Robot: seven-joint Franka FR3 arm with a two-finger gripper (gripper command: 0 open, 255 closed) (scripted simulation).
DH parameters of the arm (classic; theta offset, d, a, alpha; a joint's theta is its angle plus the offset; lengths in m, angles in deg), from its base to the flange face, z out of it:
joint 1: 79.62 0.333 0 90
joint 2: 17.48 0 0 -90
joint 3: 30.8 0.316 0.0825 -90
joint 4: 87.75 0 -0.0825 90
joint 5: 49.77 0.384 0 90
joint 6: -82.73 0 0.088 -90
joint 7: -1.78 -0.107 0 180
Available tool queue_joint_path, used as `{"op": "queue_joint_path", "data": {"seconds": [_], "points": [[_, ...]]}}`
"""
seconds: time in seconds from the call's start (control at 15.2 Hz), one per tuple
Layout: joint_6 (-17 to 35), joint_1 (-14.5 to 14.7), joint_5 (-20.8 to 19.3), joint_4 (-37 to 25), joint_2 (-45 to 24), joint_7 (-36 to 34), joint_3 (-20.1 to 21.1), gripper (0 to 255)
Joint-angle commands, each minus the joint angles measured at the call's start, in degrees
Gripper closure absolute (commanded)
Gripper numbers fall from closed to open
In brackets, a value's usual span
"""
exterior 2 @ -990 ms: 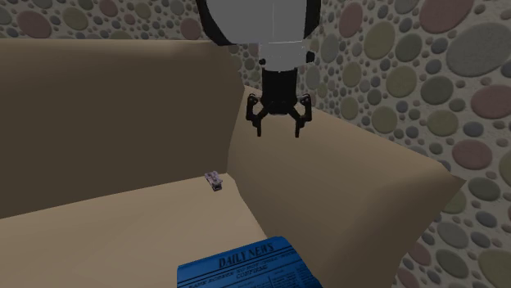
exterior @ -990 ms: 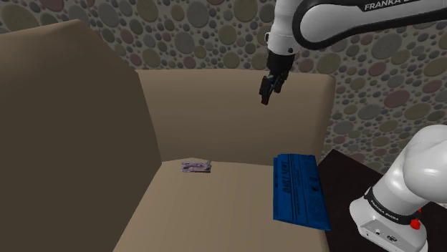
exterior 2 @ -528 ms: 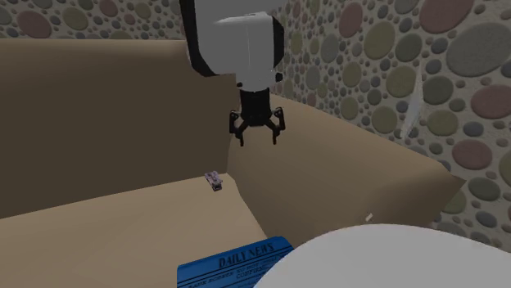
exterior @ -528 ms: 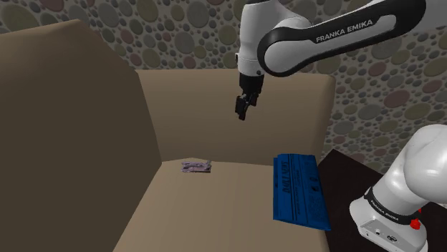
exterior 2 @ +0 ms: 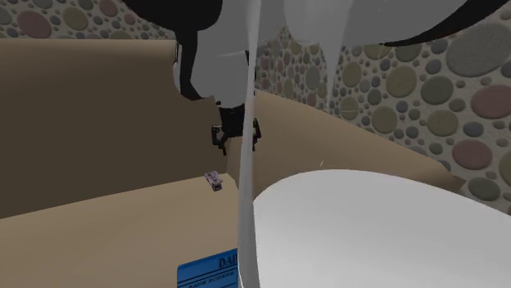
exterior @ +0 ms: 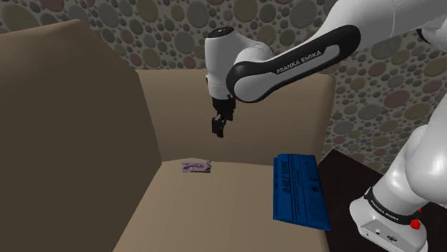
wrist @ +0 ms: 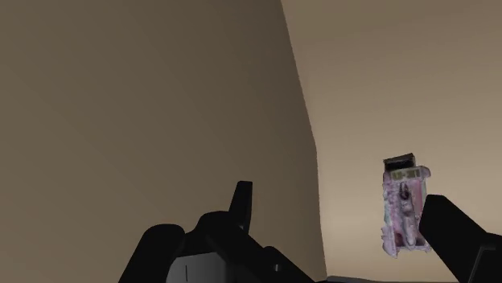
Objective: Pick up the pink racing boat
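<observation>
The pink racing boat (exterior: 195, 167) is a small pinkish-purple toy lying flat on the tan sofa seat (exterior: 215, 207), near the corner where the backrest meets the armrest. My gripper (exterior: 218, 127) hangs above the seat, higher than the boat and slightly toward the shoulder view's right of it. In the wrist view the boat (wrist: 405, 205) lies below, close to one finger (wrist: 449, 229), and the gripper (wrist: 339, 194) is open with nothing between its fingers. In the second exterior view the boat (exterior 2: 214, 180) shows below the gripper (exterior 2: 236, 139), which the arm partly hides.
A folded blue newspaper (exterior: 297, 189) lies on the seat toward the shoulder view's right, also seen as a blue newspaper (exterior 2: 209, 272) at the second exterior view's lower edge. A tall sofa armrest (exterior: 71, 129) and the backrest (exterior: 236, 107) wall in the boat's corner.
The arm has swung toward the shoulder view's left and lowered, bringing the gripper closer over the boat. The arm's white links now block much of the second exterior view. The boat has not moved.
</observation>
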Motion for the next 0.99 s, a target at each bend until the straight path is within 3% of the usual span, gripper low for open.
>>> {"op": "queue_joint_path", "data": {"seconds": [0.0, 0.79, 0.92], "points": [[0.5, 1.3, -2.5, -2.4, -4.1, -1.1, 0.7, 0], [-1.9, 12.5, -15.3, -23.3, -28.7, -3.9, 0.3, 0], [-0.8, 12.6, -15.7, -22.9, -29.5, -4.3, 0.0, 0]]}}
